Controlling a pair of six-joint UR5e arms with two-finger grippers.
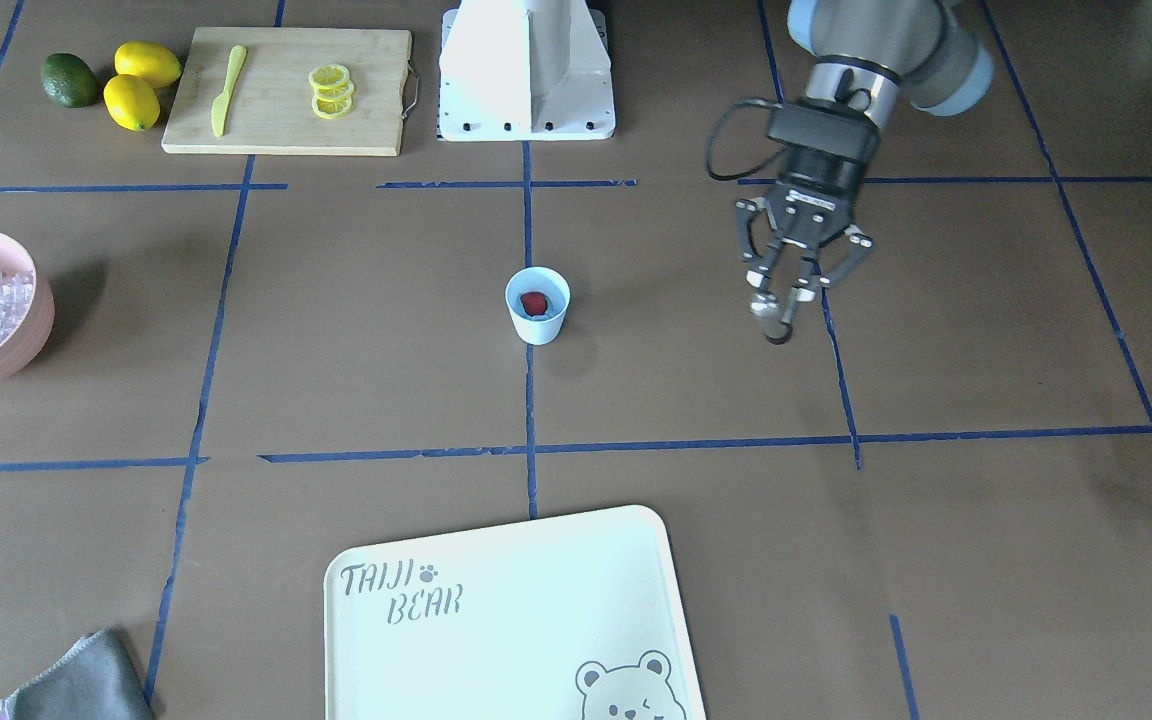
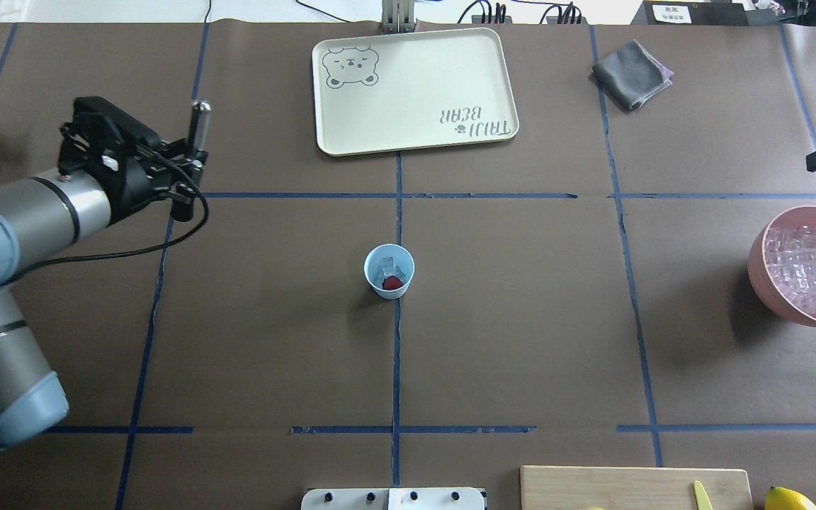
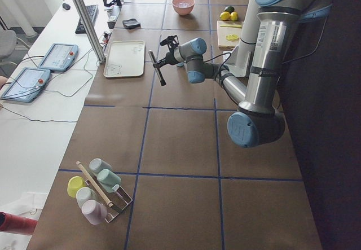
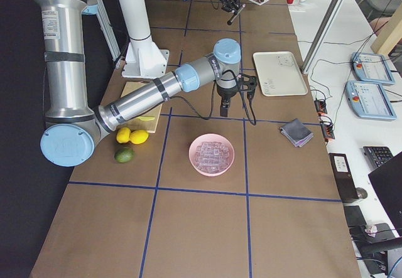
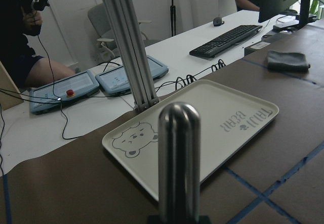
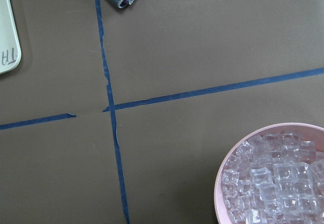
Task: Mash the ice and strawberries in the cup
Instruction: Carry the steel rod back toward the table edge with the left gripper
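Observation:
The pale blue cup (image 1: 538, 306) stands upright at the table's middle; it also shows in the overhead view (image 2: 389, 271). In it lie one red strawberry (image 2: 394, 282) and a few ice cubes (image 2: 387, 265). My left gripper (image 1: 784, 296) is shut on a metal rod (image 1: 772, 318) and holds it above the table, well off to the cup's side. The rod also shows in the overhead view (image 2: 200, 122) and stands in the middle of the left wrist view (image 5: 178, 163). My right gripper (image 4: 225, 97) hovers beyond the pink bowl; it is open.
A pink bowl (image 2: 759, 273) full of ice (image 6: 273, 178) stands at the table's right side. A cream tray (image 2: 415, 92) and a grey cloth (image 2: 631, 74) lie at the far edge. A cutting board (image 1: 286, 90) with a knife and lemon slices, two lemons (image 1: 141, 80) and a lime (image 1: 70, 80) lie near the robot's base.

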